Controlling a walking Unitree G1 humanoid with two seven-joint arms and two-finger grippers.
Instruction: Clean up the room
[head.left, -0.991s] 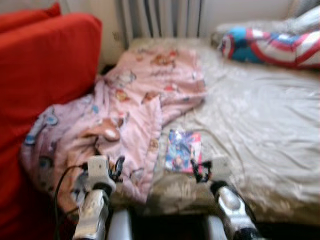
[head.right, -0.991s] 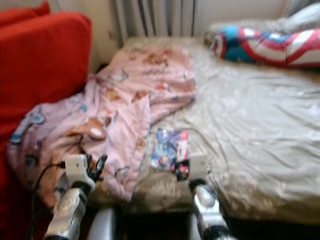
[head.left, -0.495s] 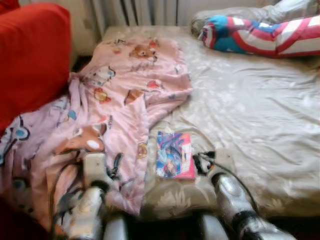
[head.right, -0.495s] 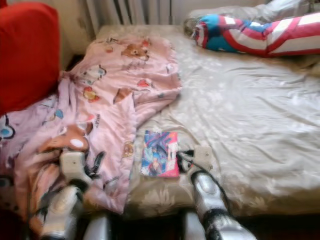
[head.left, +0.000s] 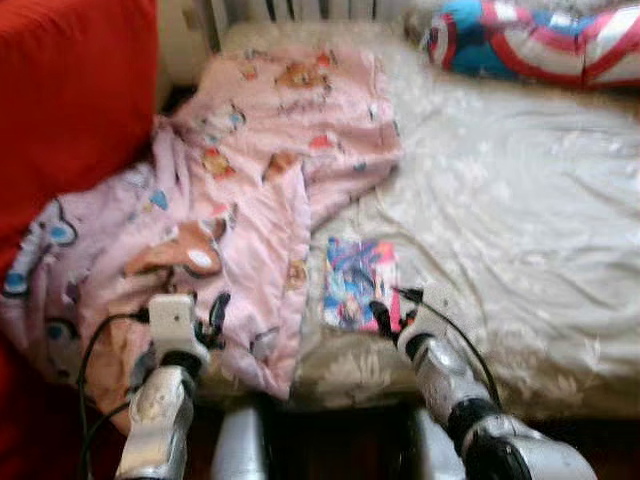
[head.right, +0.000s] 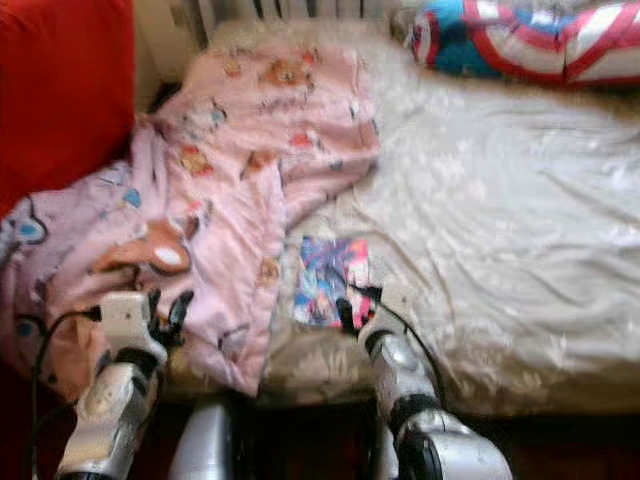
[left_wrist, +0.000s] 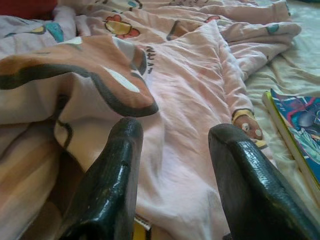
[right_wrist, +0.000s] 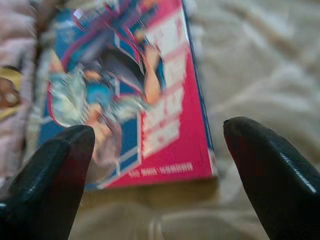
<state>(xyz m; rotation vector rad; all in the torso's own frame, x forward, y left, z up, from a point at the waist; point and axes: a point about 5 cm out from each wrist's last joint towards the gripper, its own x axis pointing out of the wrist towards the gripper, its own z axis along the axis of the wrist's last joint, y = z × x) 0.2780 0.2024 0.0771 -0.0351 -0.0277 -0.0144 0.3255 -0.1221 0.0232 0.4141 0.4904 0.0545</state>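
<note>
**Bedroom, grippers at the near edge of the bed**

The bed (head.left: 520, 200), under a pale wrinkled sheet, spans the frame; a red sofa (head.left: 70, 100) stands at upper left, a striped pillow (head.left: 530, 45) at upper right, cut by the frame edge. A pink blanket (head.left: 250, 170) spills from the bed's upper left toward the lower left. A book (head.left: 360, 283) lies flat at lower centre, just beside the blanket's hem. The right gripper (right_wrist: 160, 165) hovers at the book's near edge, jaws wide, probably lined up to straddle the cover. The left gripper (left_wrist: 172, 170), jaws likewise wide, points at the blanket folds. Motion blur makes the cover print illegible; whether either gripper touches anything cannot be told.
</note>
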